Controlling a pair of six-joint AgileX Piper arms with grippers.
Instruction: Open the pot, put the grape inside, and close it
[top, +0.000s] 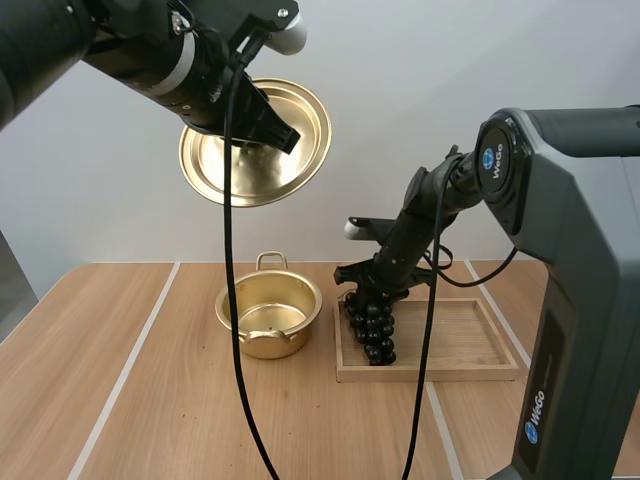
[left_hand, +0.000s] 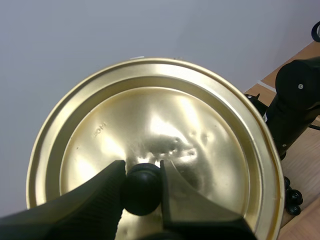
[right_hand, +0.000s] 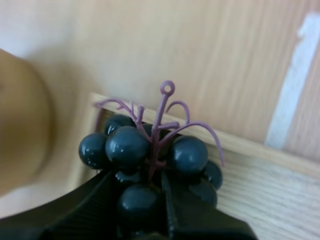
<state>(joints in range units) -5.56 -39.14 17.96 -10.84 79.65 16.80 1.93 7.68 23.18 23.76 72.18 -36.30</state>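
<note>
My left gripper (top: 262, 118) holds the gold lid (top: 262, 150) high in the air, tilted, well above the table. Up close, the left gripper (left_hand: 142, 182) is shut on the lid's black knob (left_hand: 141, 189), with the shiny lid (left_hand: 150, 130) behind it. The open gold pot (top: 268, 312) stands on the table, nothing inside it. My right gripper (top: 375, 290) is closing on the dark bunch of grapes (top: 374, 325), which hangs over the left end of the wooden tray (top: 460, 345). In the right wrist view the gripper (right_hand: 145, 187) closes around the top grapes (right_hand: 150, 150), the purple stem (right_hand: 159, 125) sticking up.
The wooden tray lies right of the pot, its left rim (right_hand: 250, 145) under the grapes. Pale lines cross the wooden table (top: 120, 380). The right arm's grey base (top: 580, 300) stands at the right edge. Free room lies on the table's left and front.
</note>
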